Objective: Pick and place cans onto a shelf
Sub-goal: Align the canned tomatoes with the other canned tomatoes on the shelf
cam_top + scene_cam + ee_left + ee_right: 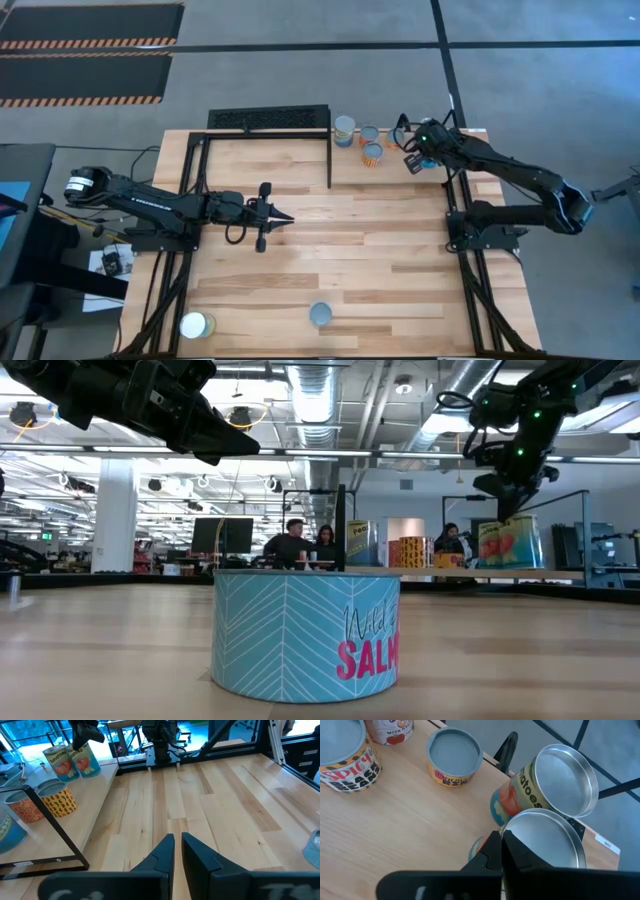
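The right pincer (413, 160) is seen at the far right corner of the light-wood surface (330, 250), hovering over two tomato-labelled tins with shiny silver tops (555, 805) that stand side by side and touching at the surface's edge. Its dark fingers (492, 851) are drawn nearly together with nothing gripped between them, their tips just beside the rim of the nearer tomato tin.

The left pincer (280, 217) is held above the middle-left of the surface, well apart from every tin; its fingers (165, 851) are almost closed, a narrow slit being left between them, and nothing is held.

Beside the tomato tins a cluster of other tins is gathered near the far edge: a yellow-labelled tin with a grey-blue lid (454, 757), a tin marked with spicy black beans lettering (342, 760) and an orange-patterned tin (22, 806).

The shelf, a raised light-wood board framed by thin black metal bars (265, 150), is placed at the far right of the surface; the tomato tins and the cluster beside them rest on it.

A short teal salmon tin (305, 635) stands alone near the front edge, and a pale yellow-topped can (196, 325) sits at the front left corner.
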